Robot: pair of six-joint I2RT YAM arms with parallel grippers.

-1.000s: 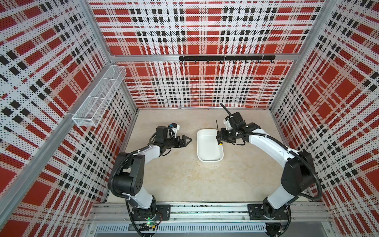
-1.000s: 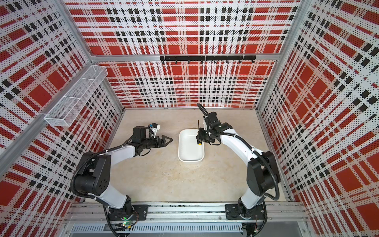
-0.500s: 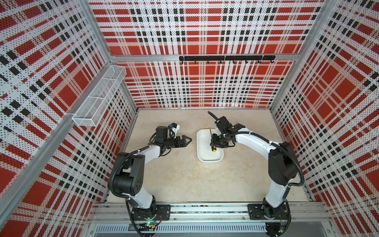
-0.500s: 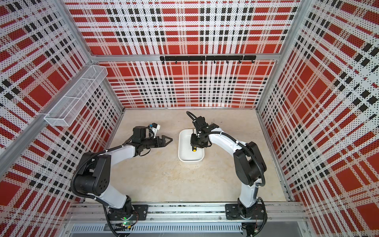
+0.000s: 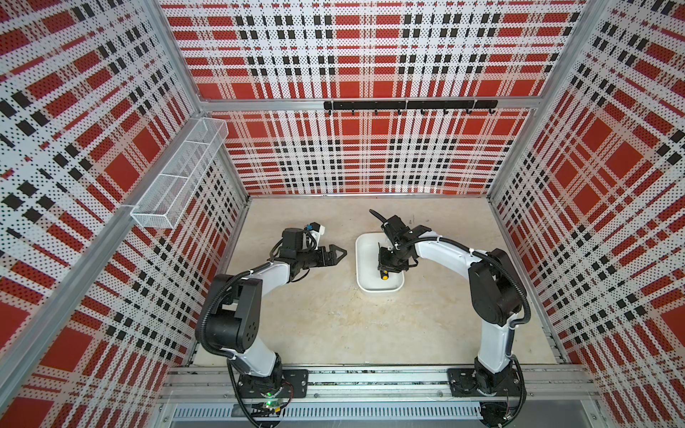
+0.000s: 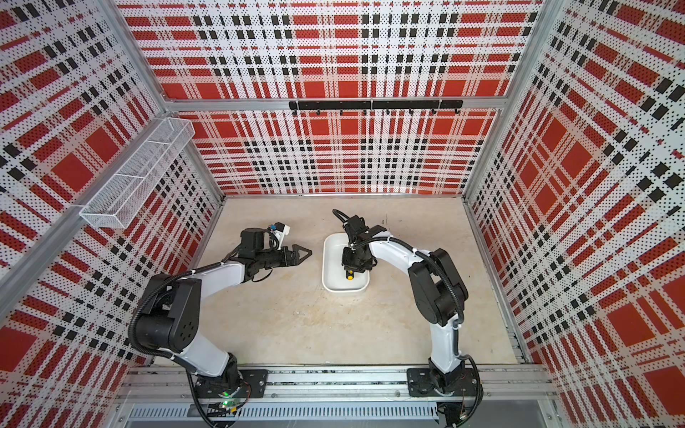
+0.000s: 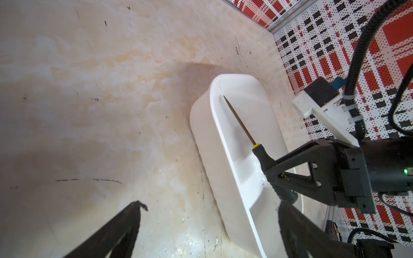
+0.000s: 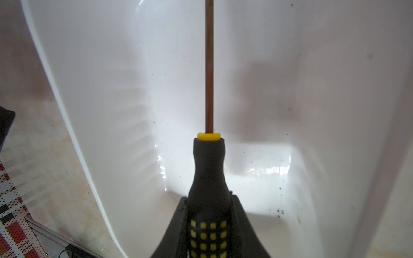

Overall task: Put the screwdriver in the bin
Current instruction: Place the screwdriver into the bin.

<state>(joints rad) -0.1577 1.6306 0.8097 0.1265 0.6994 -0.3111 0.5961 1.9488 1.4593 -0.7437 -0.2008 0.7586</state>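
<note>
The right hand [image 8: 208, 198] is clamped on the black handle of the screwdriver [image 8: 209, 167]; a grid of small yellow squares marks the grip between the fingers, and a yellow collar rings the base of the thin brown shaft; the tool is over the inside of the white plastic bin [image 5: 361, 259], its shaft pointing along the bin's length; whether it touches the bin floor cannot be told; the left hand [image 5: 343, 253] hangs with fingers spread, holding nothing, over the beige table [image 5: 333, 315] beside the bin.
</note>
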